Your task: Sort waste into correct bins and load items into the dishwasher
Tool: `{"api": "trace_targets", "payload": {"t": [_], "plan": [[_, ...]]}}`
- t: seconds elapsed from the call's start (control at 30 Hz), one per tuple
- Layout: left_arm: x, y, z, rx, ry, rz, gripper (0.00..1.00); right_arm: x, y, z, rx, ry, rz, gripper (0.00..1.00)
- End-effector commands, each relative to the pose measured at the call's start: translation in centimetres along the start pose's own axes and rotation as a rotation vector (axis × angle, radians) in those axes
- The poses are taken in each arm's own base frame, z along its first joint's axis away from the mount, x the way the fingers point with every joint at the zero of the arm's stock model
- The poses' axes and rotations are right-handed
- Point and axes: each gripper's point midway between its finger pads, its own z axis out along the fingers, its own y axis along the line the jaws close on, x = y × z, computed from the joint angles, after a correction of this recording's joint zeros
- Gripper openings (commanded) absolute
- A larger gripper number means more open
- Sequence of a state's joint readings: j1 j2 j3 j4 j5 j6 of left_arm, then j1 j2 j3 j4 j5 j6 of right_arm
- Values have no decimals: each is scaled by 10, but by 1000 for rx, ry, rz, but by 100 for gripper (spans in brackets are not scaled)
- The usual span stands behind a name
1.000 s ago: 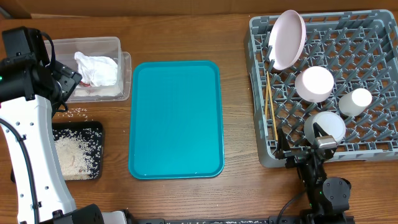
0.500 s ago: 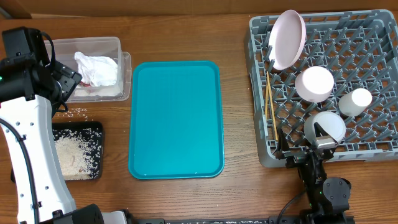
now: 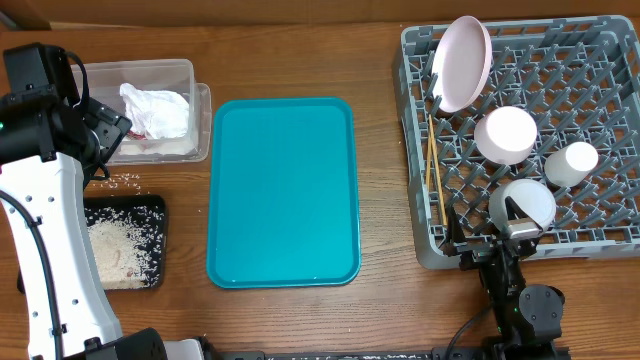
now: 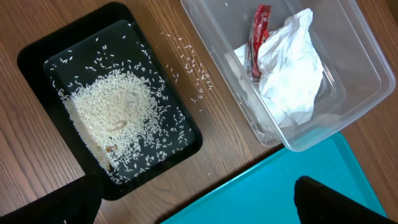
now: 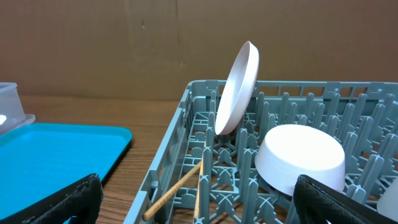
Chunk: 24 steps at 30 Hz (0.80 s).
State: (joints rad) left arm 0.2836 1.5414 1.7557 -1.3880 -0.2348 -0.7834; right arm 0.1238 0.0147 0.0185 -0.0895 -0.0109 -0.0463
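Note:
The grey dish rack (image 3: 421,236) holds a white plate (image 3: 462,62) on edge, a white bowl (image 3: 506,135) upside down, a white cup (image 3: 572,163), a pale round bowl (image 3: 528,200) and wooden chopsticks (image 3: 434,180). My right gripper (image 3: 514,229) is open and empty at the rack's front edge. In the right wrist view it (image 5: 199,205) faces the chopsticks (image 5: 180,186), plate (image 5: 236,87) and bowl (image 5: 301,158). My left gripper (image 4: 199,199) is open and empty above the clear tub (image 4: 348,118) holding the napkin (image 4: 292,68) and red wrapper (image 4: 259,28), and the black tray (image 4: 37,53) of rice.
A large teal tray (image 3: 282,190) lies in the middle, between the bins and the rack. Loose rice grains (image 4: 189,65) lie on the wood between the black tray (image 3: 150,205) and the clear tub (image 3: 190,70). The left arm's white body (image 3: 45,250) covers the table's left edge.

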Motion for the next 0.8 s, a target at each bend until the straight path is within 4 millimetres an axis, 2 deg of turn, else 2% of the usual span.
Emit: {"api": "trace_targets", "payload": {"t": [0.0, 0.5, 0.67, 0.77], "plan": [[-2, 0, 2, -3, 1, -13, 100, 1, -4, 0, 18, -7, -3, 100], [0, 0, 6, -16, 14, 4, 100, 1, -4, 0, 18, -7, -3, 100], [19, 20, 7, -100, 88, 31, 100, 1, -4, 0, 18, -7, -3, 100], [37, 42, 15, -193, 141, 59, 100, 1, -4, 0, 18, -7, -3, 100]]}}
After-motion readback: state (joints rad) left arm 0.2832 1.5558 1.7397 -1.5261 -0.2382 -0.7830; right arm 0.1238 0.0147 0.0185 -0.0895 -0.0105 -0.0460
